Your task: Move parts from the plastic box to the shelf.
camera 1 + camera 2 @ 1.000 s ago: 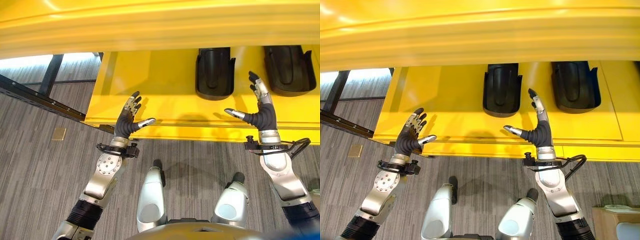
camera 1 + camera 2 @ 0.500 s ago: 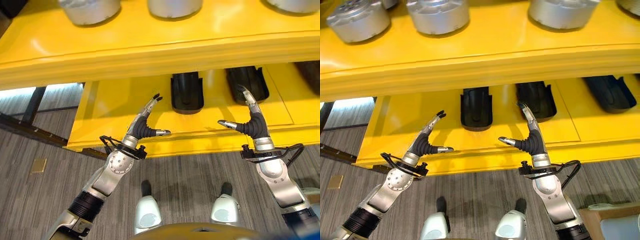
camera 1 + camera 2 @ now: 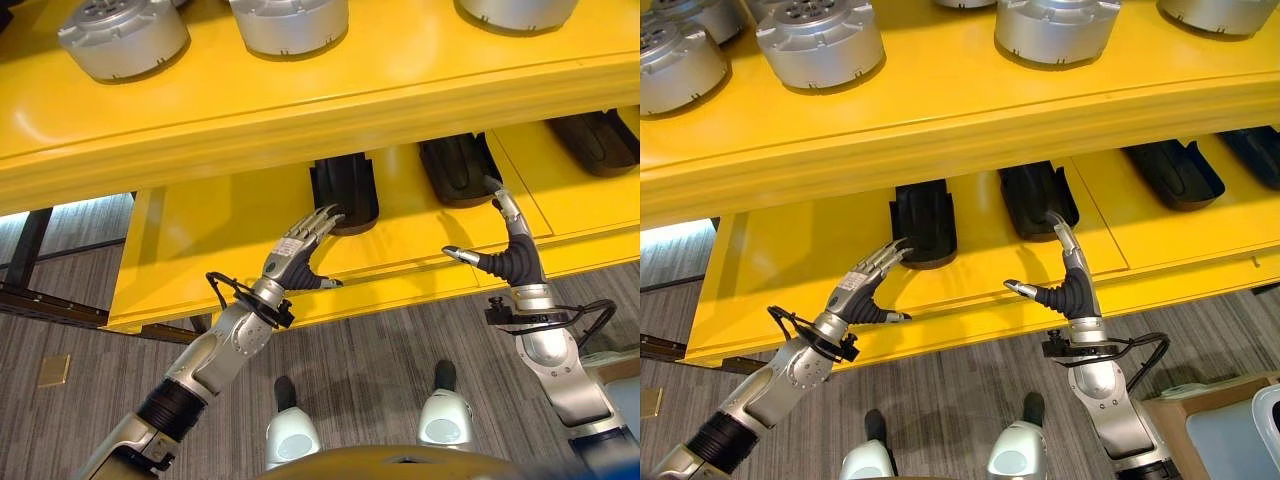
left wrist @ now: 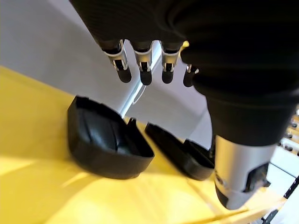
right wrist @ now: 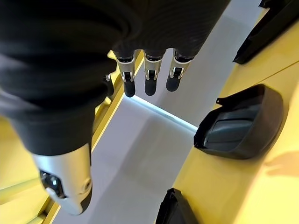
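Fingers straight, empty: left hand (image 3: pixel 296 258) | right hand (image 3: pixel 505 252) | over shelf (image 3: pixel 220 225)

Right hand (image 5: pixel 70 70), fingers (image 5: pixel 151 77) extended and empty, above the yellow shelf (image 5: pixel 233 186); one black part (image 5: pixel 240 123) rests there, another (image 5: pixel 175 210) nearer.

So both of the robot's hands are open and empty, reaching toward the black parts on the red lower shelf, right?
Nearly. The lower shelf is yellow, not red, as the left eye view shows. The rest holds: the left hand and right hand are open and empty, reaching toward the black parts.
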Controlling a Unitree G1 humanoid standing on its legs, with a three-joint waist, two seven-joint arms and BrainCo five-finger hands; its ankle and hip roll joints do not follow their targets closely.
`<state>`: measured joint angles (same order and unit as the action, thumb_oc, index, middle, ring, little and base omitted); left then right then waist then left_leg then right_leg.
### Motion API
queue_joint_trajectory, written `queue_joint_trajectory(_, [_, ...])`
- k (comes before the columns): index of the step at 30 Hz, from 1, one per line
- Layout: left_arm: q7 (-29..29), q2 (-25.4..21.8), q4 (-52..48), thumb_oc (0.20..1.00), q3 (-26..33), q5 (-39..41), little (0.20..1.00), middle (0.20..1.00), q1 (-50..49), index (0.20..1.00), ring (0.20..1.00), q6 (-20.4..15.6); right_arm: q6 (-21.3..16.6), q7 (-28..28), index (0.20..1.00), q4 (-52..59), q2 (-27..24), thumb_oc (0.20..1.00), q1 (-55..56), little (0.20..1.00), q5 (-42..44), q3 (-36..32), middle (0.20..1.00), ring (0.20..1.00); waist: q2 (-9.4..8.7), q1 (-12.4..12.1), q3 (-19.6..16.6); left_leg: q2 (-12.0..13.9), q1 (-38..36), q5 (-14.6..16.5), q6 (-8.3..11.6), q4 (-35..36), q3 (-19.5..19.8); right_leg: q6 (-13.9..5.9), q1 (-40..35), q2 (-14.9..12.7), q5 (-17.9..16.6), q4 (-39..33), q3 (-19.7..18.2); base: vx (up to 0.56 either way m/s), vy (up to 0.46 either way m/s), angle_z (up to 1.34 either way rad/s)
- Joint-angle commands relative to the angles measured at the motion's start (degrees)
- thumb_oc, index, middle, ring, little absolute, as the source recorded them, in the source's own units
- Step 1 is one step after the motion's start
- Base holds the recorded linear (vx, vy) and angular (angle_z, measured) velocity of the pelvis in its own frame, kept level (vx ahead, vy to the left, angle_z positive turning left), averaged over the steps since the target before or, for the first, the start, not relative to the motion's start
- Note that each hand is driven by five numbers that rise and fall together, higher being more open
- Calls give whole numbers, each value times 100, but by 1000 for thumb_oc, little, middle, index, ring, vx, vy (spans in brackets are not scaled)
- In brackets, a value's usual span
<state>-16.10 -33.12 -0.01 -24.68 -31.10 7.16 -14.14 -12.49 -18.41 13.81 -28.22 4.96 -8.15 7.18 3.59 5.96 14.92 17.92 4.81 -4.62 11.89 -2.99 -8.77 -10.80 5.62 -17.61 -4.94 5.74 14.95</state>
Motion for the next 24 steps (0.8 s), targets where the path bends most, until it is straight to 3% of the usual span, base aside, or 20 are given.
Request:
queue_joint_trajectory(1, [-75,-169,-241,1000,-70,-65,1000,1000,179,1000,1000,-221,-374,-159,1000,545,-151,1000,-234,1000,-92,-357,1000,1000,55,-7,189,-192,-84,-5,-422,-52,-188,148,239,-20,1003,1311,201,0,0,0])
queue_joint_trajectory(13, [325,-322,-469,1000,-262,312,1000,1000,-206,1000,1000,-358,-380,-215,1000,557,-237,1000,-297,1000,-95,-365,1000,1000,68,41,404,-169,-25,-14,-409,-105,-265,156,414,0,996,1406,68,0,2,-4])
queue_joint_trajectory(24, [668,-214,-264,1000,-679,551,1000,1000,24,1000,1000,-324,-341,-256,1000,606,-284,1000,-410,1000,-125,-278,1000,1000,4,160,621,-174,71,-52,-401,-56,-374,120,643,11,878,1331,-81,-8,8,-6])
